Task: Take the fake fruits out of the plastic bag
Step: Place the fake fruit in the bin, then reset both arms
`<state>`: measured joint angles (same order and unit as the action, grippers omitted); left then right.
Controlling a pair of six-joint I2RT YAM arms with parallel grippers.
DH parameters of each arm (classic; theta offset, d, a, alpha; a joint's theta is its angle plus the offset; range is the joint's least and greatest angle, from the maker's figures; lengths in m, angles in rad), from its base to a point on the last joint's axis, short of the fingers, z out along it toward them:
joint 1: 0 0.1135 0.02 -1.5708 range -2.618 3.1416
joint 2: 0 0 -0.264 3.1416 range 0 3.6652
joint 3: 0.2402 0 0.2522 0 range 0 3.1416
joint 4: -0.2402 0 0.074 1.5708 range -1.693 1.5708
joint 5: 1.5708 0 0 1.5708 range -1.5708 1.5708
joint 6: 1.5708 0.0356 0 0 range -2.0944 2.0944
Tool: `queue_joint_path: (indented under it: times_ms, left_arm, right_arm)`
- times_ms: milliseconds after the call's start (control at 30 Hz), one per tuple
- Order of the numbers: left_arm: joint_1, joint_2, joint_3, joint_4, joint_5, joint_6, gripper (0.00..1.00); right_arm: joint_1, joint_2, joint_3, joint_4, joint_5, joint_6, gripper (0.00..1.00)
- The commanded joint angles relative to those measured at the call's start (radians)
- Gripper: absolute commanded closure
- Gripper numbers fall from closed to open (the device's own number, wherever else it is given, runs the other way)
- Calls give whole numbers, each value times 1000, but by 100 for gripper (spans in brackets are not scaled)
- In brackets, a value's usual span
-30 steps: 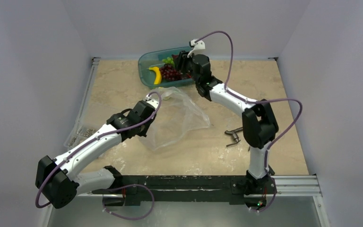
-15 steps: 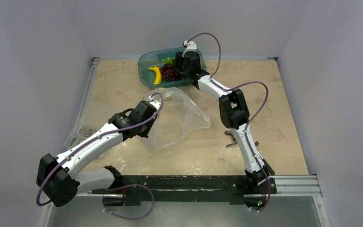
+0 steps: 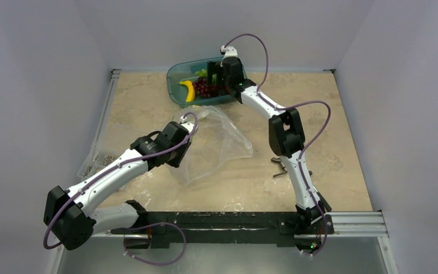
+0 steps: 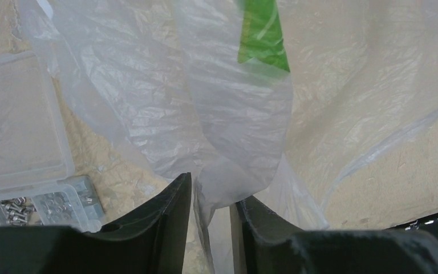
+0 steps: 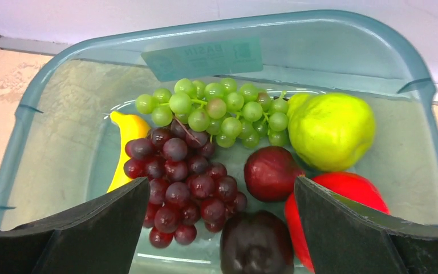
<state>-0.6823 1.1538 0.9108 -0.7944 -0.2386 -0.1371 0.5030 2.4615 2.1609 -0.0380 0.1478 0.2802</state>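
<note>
Your left gripper has its fingers only narrowly apart, with a bunched fold of the bag running up between them. You cannot tell from the views whether that fold is clamped or loose. Past the fingertips the bag fans out over the table, and a green patch shows through the film further on; what it is, you cannot tell. Left of the fingers lies a clear box of metal parts.

Your right gripper hangs over the tub, fingers spread wide and holding nothing. The fruits are in the tub, not in the bag. Between the fingers sit the purple grapes, and beside the left finger is the banana. Beyond the fingertips are the green grapes, with the pear beyond the right finger. A red fruit lies against the right finger.
</note>
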Motion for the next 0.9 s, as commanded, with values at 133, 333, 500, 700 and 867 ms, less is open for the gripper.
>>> queue_joint_path:
  times_ms: [133,333,500,700,867]
  left_arm:
    - [-4,-69,17,25,21,4,43]
    - [-3,-126,4,48,34,0,19]
    - [-4,-215,-14,74,9,0,5]
    - [-4,-420,-46,139,7,-18,0]
    - [-3,-552,30,106,22,-63,0]
  right_arm:
    - [3,-363,-302,-35,-4,49,1]
    - [10,-672,-654,1,-31,122,1]
    - [12,-889,-852,-40,-12,144,1]
    - [12,-1125,-951,-180,39,137,1]
    - [12,-1364,-1036,-225,85,96,1]
